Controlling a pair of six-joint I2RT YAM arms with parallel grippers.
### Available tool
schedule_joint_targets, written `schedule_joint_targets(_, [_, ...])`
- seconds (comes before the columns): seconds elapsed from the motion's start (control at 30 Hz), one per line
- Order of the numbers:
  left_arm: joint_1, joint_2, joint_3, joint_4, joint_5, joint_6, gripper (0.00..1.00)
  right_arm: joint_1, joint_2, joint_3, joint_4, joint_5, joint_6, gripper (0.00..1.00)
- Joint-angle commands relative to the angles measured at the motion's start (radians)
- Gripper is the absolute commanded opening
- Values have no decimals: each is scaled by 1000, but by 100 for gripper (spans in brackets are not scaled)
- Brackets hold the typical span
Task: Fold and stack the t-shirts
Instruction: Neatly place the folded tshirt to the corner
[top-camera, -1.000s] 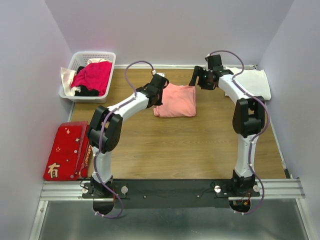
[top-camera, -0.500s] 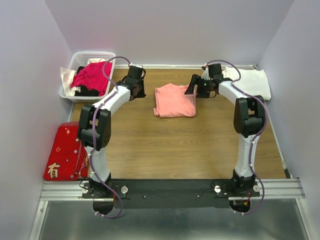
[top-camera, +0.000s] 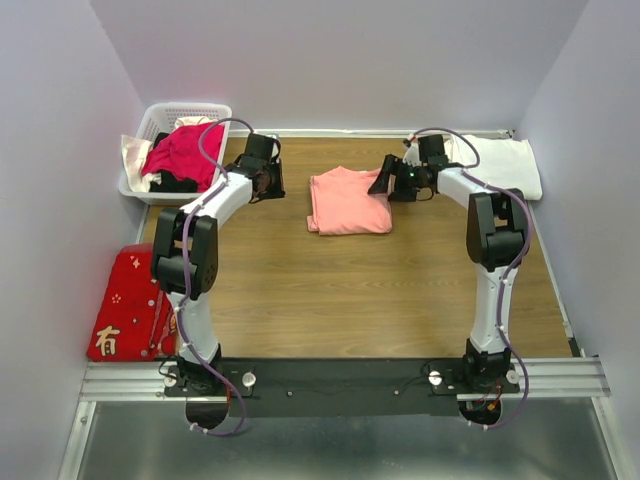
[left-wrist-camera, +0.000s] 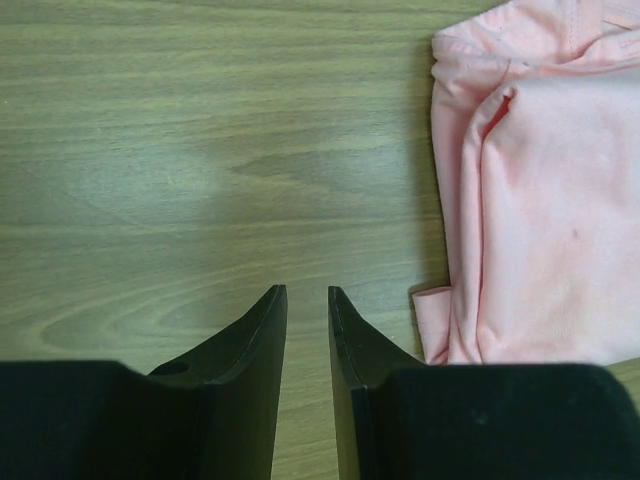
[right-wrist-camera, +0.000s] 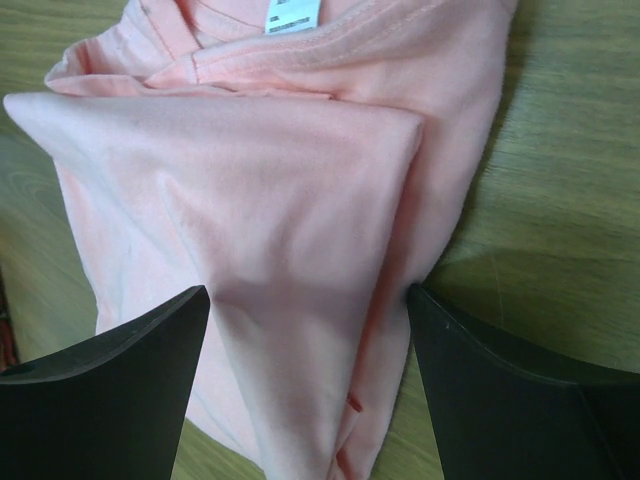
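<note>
Much of the white t-shirt (top-camera: 510, 165) is being hidden by the right arm's wrist and cable in the upper right of the overhead view, so its folds are not showing clearly. The salmon-pink t-shirt (top-camera: 350, 202) is lying folded on the wooden table (top-camera: 380, 290) just above the middle of that view, between the two grippers. In the left wrist view it is being cut off by the right edge, and in the right wrist view its lower end is running out of frame between the fingers. The left gripper (left-wrist-camera: 307, 292) is hovering over bare wood to the left of the pink shirt, its jaws standing narrowly apart and holding nothing — only a slim strip of table is showing in the gap. The right gripper (right-wrist-camera: 305, 300) is standing wide open over the shirt's right edge, with the folded cloth spreading between its fingers; whether the fingertips are touching the cloth I cannot tell. A small white tag (right-wrist-camera: 292, 14) is sitting inside the neckband at the top of that view — its print is too blurred to read. In the upper left, a white basket (top-camera: 190, 107) is holding a magenta cloth (top-camera: 188, 150) that is covering most of what lies beneath. The red cloth (top-camera: 130, 300) at the lower left is bearing gold characters, too small to read surely.
</note>
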Motion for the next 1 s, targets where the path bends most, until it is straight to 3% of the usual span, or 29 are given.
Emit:
schedule_joint_targets(0.0, [23,-31,-5,25,47,19,32,1,90,-14,-12,-98,0,89])
schedule_joint_targets(0.2, [33,-31,-5,27,58,19,32,2,133,0,-12,-238,-3,82])
schedule_joint_targets(0.33, [35,-28,-5,30,65,18,32,8,153,14,-14,-282,-4,65])
schedule_joint_targets(0.37, [35,-27,-3,32,65,19,32,8,156,17,-14,-284,-1,57])
schedule_joint_targets(0.43, [35,-27,-7,30,65,19,32,10,159,22,-14,-292,-1,49])
schedule_joint_targets(0.53, [35,-28,-8,30,64,21,32,10,159,29,-15,-295,-3,26])
schedule_joint_targets(0.57, [35,-28,-8,28,64,22,32,10,158,31,-14,-293,-1,13])
schedule_joint_targets(0.63, [36,-30,-8,27,62,22,32,11,153,36,-17,-281,-1,1])
schedule_joint_targets(0.8, [36,-27,-5,22,62,26,32,11,92,48,-40,-185,-18,1])
schedule_joint_targets(0.97, [36,-28,-5,21,61,27,32,5,12,106,-127,58,-84,1])
